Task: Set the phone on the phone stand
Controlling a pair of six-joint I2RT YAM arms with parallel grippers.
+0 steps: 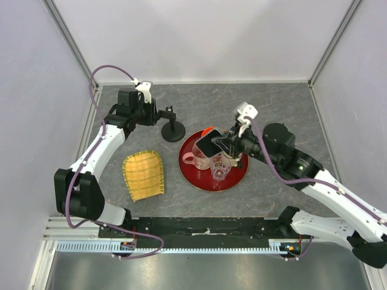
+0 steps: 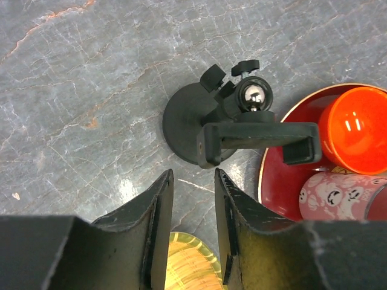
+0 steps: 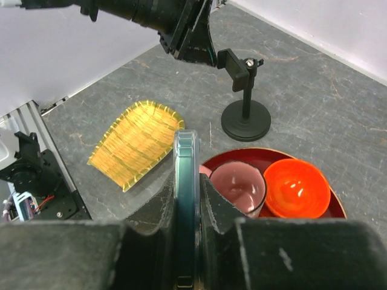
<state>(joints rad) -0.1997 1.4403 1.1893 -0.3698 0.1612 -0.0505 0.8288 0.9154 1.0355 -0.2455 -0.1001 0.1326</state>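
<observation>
While the thin, flat black glossy phone (image 1: 208,144) hangs in my right claw (image 1: 225,144): I judge the step in hand to be the carry. The pick-up is done and the seating is not yet done.
Right claw: closed on the phone's two faces, holding it on edge. In the right wrist view its rim stands upright between my pads.
Phone position: raised over the round red tray (image 1: 195,179), above the pink cup (image 3: 239,187) and beside the orange bowl (image 3: 296,187). I see no contact with either.
Phone stand: small black stand (image 1: 173,130) with disc base, short post and clamp bracket. It sits on the grey stone-patterned table (image 1: 272,103), just past the tray's far-left rim and apart from the phone.
Left claw: left claw (image 2: 193,175) parted only slightly, holding nothing, tips just beside the bracket with no contact seen.
Next move calls for: travel left and away from my bases, turning the phone so its edge meets the bracket, and letting go only once the bracket bears it.
Risk noted: the left claw crowds the bracket, so I judge clearance to be tight.
Yellow woven mat (image 1: 144,175): near-left, off the path.
</observation>
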